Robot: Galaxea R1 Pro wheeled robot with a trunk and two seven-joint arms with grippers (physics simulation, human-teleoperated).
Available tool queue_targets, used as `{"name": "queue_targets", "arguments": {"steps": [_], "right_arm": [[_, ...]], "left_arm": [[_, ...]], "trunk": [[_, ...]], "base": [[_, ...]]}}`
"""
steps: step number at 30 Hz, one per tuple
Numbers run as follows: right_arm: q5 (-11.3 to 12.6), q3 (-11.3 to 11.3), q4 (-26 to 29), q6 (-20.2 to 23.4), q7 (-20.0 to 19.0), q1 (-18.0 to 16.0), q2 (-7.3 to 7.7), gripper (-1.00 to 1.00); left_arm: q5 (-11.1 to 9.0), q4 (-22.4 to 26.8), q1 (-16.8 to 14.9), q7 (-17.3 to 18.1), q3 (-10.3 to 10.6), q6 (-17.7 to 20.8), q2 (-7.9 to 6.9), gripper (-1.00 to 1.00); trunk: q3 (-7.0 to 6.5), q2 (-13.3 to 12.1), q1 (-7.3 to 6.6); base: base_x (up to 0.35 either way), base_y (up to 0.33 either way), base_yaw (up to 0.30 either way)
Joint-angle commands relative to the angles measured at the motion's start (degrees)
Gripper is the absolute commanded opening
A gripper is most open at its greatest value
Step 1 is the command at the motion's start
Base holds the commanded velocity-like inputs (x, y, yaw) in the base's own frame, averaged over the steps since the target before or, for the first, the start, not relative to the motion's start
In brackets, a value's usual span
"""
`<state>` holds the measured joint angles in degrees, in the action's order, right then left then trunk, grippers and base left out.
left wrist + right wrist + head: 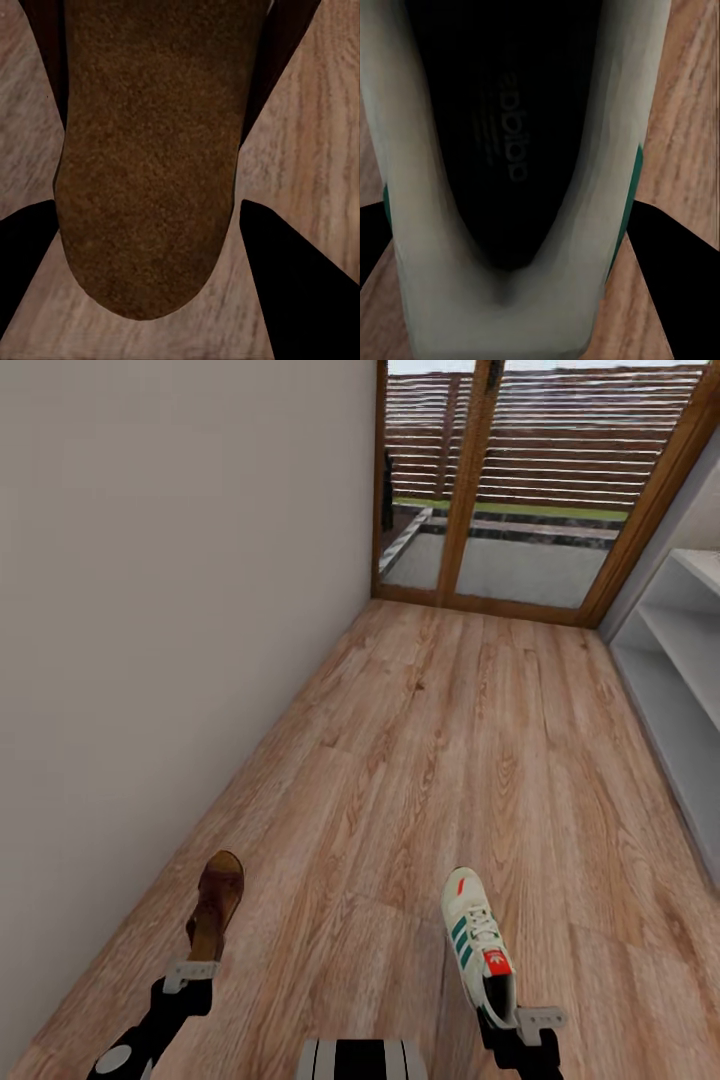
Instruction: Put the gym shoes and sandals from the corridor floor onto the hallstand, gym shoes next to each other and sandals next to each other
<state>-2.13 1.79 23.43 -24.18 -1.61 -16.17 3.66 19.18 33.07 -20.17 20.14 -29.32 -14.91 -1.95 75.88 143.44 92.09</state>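
One brown sandal hangs toe-forward over the corridor floor at the lower left, with my left gripper shut on its heel end. In the left wrist view its rough brown sole sits between the dark fingers. At the lower right, my right gripper is shut on the heel of a white gym shoe with green stripes and a red tongue patch. The right wrist view looks into that gym shoe's dark opening. The light-grey hallstand runs along the right edge.
A plain beige wall bounds the corridor on the left. A wood-framed glass door closes the far end, with a slatted fence outside. The plank floor stretches ahead between the wall and the hallstand.
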Motion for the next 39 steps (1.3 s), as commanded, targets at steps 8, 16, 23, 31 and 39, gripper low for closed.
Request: {"name": "queue_targets", "arguments": {"steps": [8, 16, 23, 31, 39], "right_arm": [[-0.2, 0.2, -4.9, -8.4, -0.2, 0.0, 0.66, -1.00], [-0.1, 0.2, -7.6, -10.7, -0.2, 0.0, 0.72, -1.00], [0.8, 2.5, -8.4, -10.9, -0.2, 0.0, 1.85, -1.00], [2.1, 3.5, -9.7, -10.9, -0.2, 0.0, 1.87, -1.00], [2.1, 3.6, -9.9, -10.9, -0.2, 0.0, 1.51, -1.00]], "left_arm": [[0.6, -4.4, 3.0, -0.7, -6.1, -7.6, -0.10, -1.00], [0.6, -4.8, 5.8, -0.9, -9.8, -11.2, -0.08, -1.00], [0.7, -4.9, 8.1, -0.9, -10.6, -13.0, 0.09, -1.00], [0.9, -4.9, 8.3, -0.8, -10.5, -13.1, 0.15, -1.00], [1.0, -5.3, 8.3, -0.8, -10.3, -13.1, 0.19, -1.00]], "trunk": [[-2.47, -0.1, -0.21], [-4.95, -0.2, -0.42], [-6.84, -3.0, -1.96], [-8.99, -6.2, -3.71], [-11.14, -9.4, -5.47]], "base": [[0.000, 0.000, 0.000], [0.000, 0.000, 0.000], [0.000, 0.000, 0.000], [0.000, 0.000, 0.000], [0.000, 0.000, 0.000]]}}
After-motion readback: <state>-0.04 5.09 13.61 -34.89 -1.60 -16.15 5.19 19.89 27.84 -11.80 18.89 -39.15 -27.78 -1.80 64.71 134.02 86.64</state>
